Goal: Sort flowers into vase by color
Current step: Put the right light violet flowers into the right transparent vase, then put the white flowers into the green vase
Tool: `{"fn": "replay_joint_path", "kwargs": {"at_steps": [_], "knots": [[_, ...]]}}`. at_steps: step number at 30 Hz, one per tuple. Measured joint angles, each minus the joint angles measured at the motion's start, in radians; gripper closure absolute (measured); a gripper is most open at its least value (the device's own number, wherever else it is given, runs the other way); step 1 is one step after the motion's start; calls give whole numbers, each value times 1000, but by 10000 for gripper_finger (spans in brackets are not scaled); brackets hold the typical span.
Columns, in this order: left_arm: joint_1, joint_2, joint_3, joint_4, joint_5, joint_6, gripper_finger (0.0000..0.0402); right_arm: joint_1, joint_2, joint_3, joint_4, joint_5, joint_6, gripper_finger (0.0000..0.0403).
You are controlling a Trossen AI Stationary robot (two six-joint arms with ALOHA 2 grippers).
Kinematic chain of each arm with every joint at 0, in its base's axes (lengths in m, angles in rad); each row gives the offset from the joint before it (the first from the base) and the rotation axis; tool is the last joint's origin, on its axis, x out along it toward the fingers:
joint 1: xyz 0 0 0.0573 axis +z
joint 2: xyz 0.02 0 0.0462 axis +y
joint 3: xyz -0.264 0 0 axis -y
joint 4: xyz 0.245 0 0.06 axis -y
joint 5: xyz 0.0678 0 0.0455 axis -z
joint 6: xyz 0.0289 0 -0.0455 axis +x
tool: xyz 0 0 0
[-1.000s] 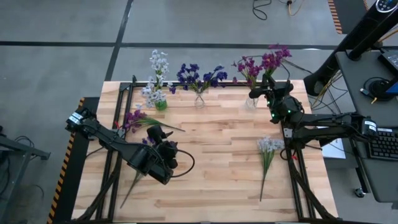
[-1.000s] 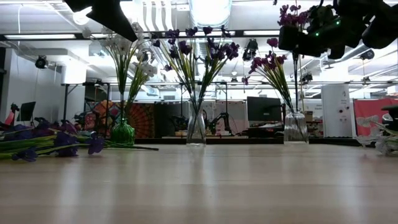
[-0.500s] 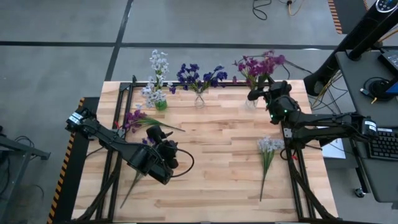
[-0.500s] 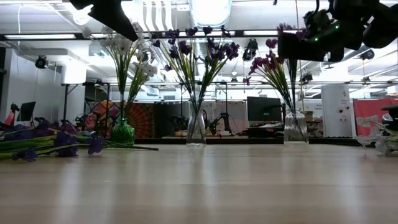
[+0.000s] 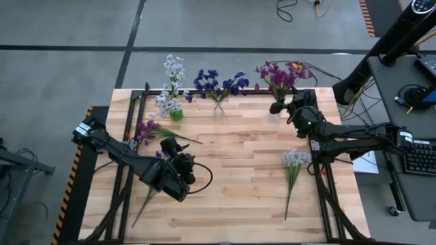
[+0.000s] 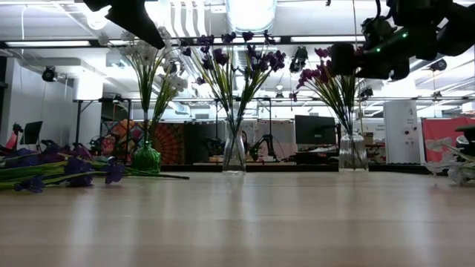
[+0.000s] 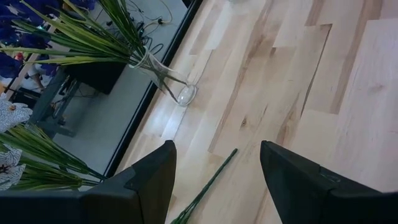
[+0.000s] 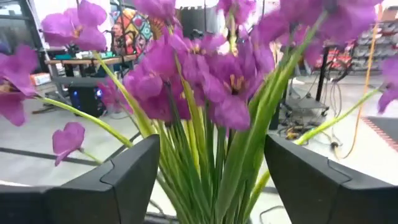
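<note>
Pale wooden counter (image 5: 231,170), dark-framed, workshop floor beyond it. Inspection proceeds from my right pincer (image 5: 281,107) outward.

Right pincer: fingers stand apart, magenta stems loose between them. It hangs at the magenta bunch (image 5: 281,72), whose stems rise directly before my wrist camera and stand in the clear vase (image 6: 352,152) below the pincer, at the counter's far edge. I judge this sprig delivered and the grip let go.

Farther along that far edge from the right pincer: the dark blue-violet bunch (image 5: 218,83) in its clear vase (image 6: 234,154), then the whitish bunch (image 5: 172,76) in the green vase (image 6: 146,158). Each vase carries one colour.

Behind the right pincer, toward my base, a whitish sprig (image 5: 293,167) lies flat on the counter, unsorted.

Left pincer (image 5: 174,160): jaws apart, empty, hovering low across the counter. Just beside it lie loose purple and violet sprigs (image 5: 151,128), and one bare green stem (image 7: 205,190) runs between its fingers on the wood.

Handling assessment: sprigs appear very light, stems slim and springy, blossoms soft and easily crushed. Recommend taking hold at mid-stem, clear of the blossoms, and lifting level so the head does not droop. The glass vases look narrow-footed; a stem dragged sideways could tip one.
</note>
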Motion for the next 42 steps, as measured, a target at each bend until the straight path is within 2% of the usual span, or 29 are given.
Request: {"fn": "replay_joint_path", "kwargs": {"at_steps": [9,14,19,28,37,42], "knots": [[0,0,0,0,29,-18,187,75,-62,0,-200,51,135,117],[0,0,0,-1,133,-75,187,126,-95,0,-272,51,223,117],[0,0,0,-2,269,-173,187,174,-107,0,-273,50,229,117],[-13,0,0,-3,346,-315,187,263,-107,0,-277,50,227,117],[-70,29,0,-28,582,-525,187,359,-107,0,-277,48,226,117],[-104,61,-1,-49,633,-584,187,434,-107,1,-277,2,280,117]]}}
